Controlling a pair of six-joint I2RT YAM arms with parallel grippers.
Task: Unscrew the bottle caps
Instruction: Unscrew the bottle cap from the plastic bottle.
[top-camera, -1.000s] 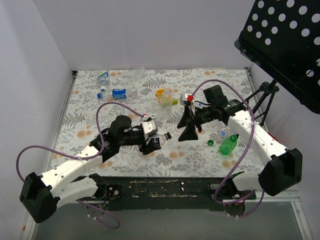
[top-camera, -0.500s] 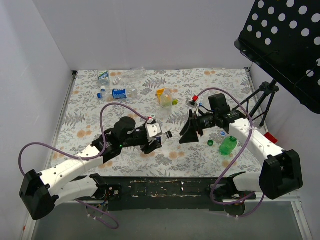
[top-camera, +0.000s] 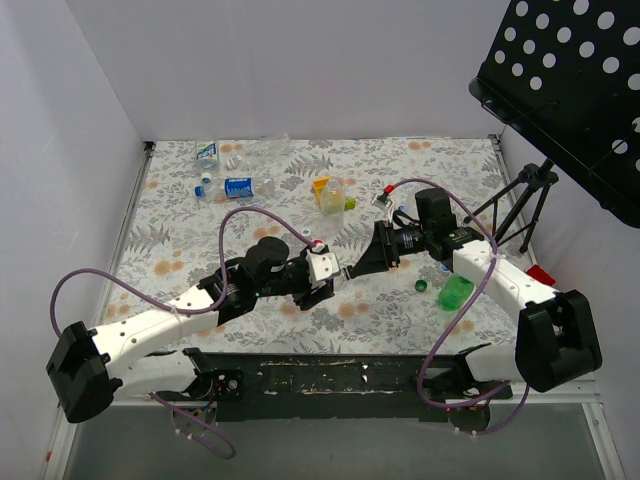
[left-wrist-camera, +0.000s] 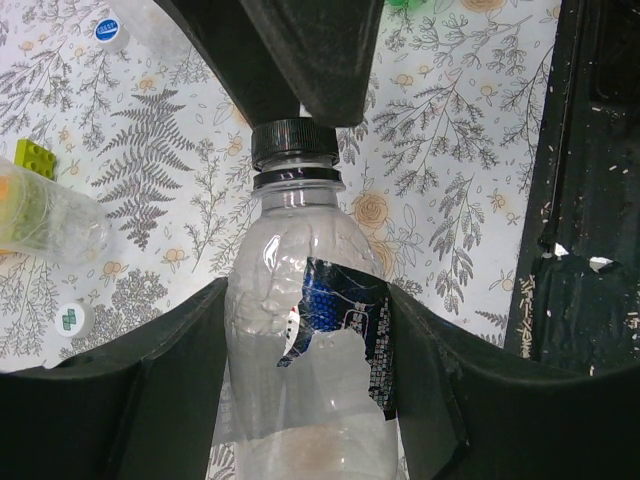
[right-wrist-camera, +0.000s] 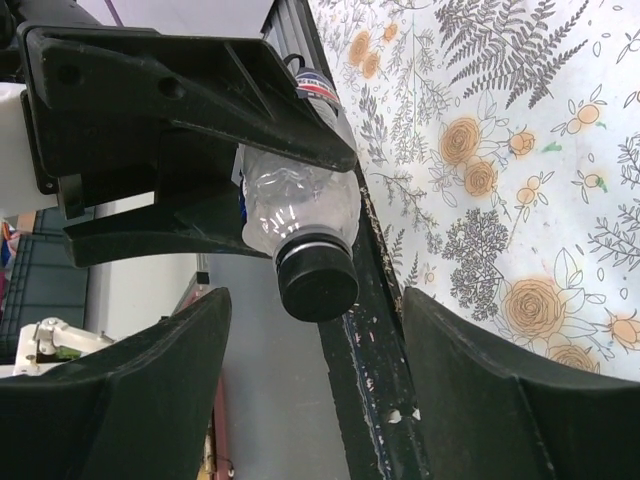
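Over floral worktop (top-camera: 180, 230), hold bottle (left-wrist-camera: 290, 240) firm in left jaws, clamped on its body; centre open, empty right jaws squarely around black cap (right-wrist-camera: 318, 282), close, then twist.

Open gaps flank the black cap (right-wrist-camera: 318, 287) between the fingers of my right gripper (top-camera: 362, 267); bottle (left-wrist-camera: 275, 250) and left gripper (top-camera: 320, 283) block beyond.

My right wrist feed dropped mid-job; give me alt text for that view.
A clear bottle, black cap on, gripped by the left hand, points its cap between the fingers of the open right hand, without contact. Floral tablecloth at right.
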